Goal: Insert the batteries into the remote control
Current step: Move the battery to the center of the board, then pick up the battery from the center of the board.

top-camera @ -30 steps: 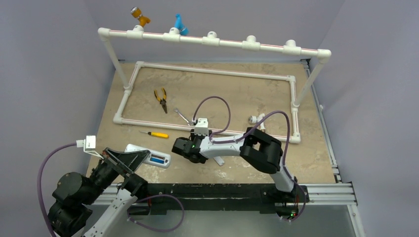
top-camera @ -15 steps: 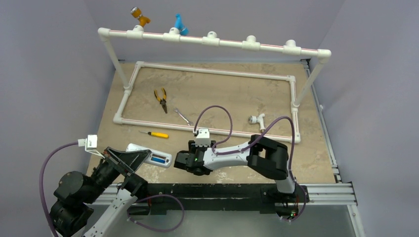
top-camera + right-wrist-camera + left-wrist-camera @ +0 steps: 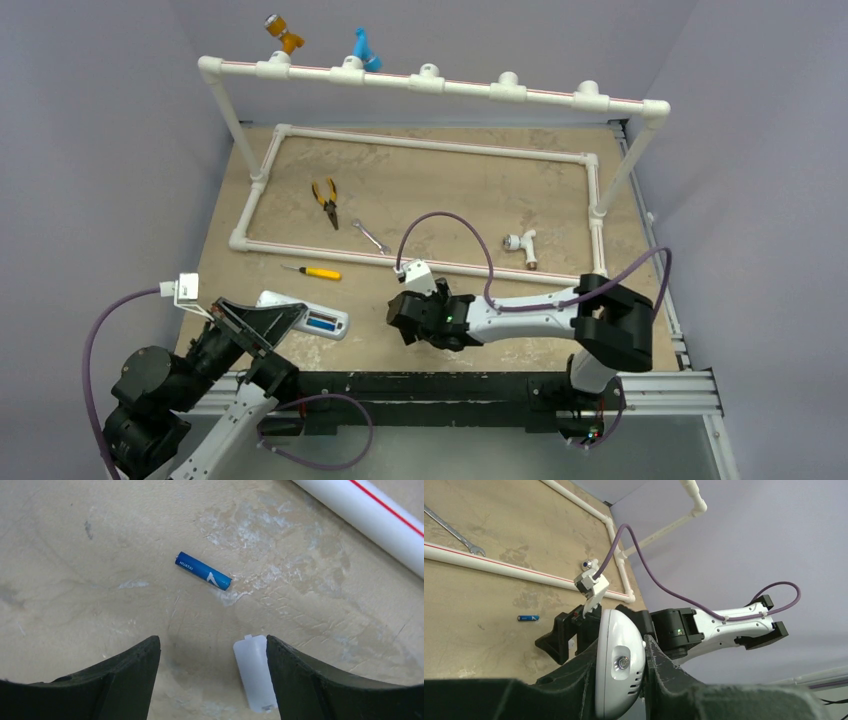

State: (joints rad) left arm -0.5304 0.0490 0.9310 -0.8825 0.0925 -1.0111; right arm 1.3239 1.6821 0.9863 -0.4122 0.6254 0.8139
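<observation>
The white remote control [image 3: 305, 317] with its bluish display is held up above the table's front left, and my left gripper [image 3: 262, 322] is shut on it. In the left wrist view its rounded end [image 3: 620, 665] is clamped between the left gripper's [image 3: 620, 647] fingers. One blue battery [image 3: 203, 571] lies flat on the table ahead of my right gripper [image 3: 212, 645], which is open with nothing in its grip. A small white battery cover [image 3: 255, 672] lies on the table just inside its right finger. The same battery [image 3: 528, 618] shows in the left wrist view, and the right gripper [image 3: 405, 318] hides it from above.
A yellow-handled screwdriver [image 3: 312, 271], pliers [image 3: 325, 200] and a wrench [image 3: 372, 237] lie left of centre. A white pipe fitting [image 3: 520, 243] sits by the white pipe frame [image 3: 420, 145], whose near rail [image 3: 370, 515] runs just beyond the battery.
My right gripper has moved a little toward the table's front and has risen slightly. The left arm and the remote have not moved.
</observation>
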